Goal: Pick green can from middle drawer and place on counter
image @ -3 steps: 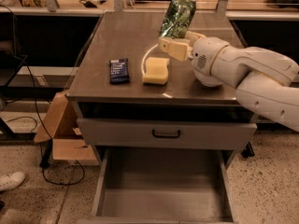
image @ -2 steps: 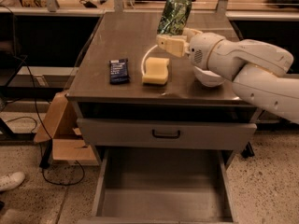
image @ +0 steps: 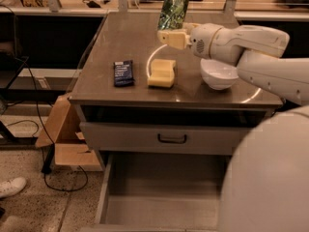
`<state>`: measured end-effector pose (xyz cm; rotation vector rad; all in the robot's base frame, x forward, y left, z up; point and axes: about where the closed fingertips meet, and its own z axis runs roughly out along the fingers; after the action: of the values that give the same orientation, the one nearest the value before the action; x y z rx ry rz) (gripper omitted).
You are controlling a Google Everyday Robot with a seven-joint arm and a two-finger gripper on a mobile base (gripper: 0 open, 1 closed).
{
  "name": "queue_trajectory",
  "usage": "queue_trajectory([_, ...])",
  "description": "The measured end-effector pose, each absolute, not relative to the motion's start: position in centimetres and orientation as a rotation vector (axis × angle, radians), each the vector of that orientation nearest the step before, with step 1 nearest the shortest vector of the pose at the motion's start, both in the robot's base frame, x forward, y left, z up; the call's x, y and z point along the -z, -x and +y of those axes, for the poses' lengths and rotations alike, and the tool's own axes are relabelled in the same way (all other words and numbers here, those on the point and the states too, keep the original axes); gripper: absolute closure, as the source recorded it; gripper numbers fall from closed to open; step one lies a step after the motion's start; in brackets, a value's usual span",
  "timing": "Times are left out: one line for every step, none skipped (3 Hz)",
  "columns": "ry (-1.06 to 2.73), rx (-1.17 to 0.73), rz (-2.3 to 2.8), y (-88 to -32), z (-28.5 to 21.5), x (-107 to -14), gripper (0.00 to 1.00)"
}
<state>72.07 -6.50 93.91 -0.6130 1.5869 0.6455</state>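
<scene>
**Green can: aloft over counter, placing pending**

Camera view. My gripper (image: 172, 35), clamped on the lower end of the green can (image: 173, 8), has drifted toward 12 o'clock above the counter (image: 120, 37), uncovering a white bowl (image: 219, 74). The middle drawer (image: 159, 202) lies bare. Can: tilted, mottled green-white, at 12 o'clock from the sponge (image: 161, 73).

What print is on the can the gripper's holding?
Mottled green-and-white leafy print; the camera view shows it. The gripper holds the green can above the counter.
</scene>
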Motion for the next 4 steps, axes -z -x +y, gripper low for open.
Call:
queue_trajectory([0.67,-0.656,1.579,-74.3,-5.1,-93.9,1.0])
queue_trajectory([0.673,-0.657,1.578,-74.4,-5.0,-93.9,1.0])
queue_trajectory([0.632,-0.671,1.51,-76.5,-6.4,-96.7,1.0])
queue_trajectory([0.634,-0.672,1.471,-78.3,-6.8,-98.7,1.0])
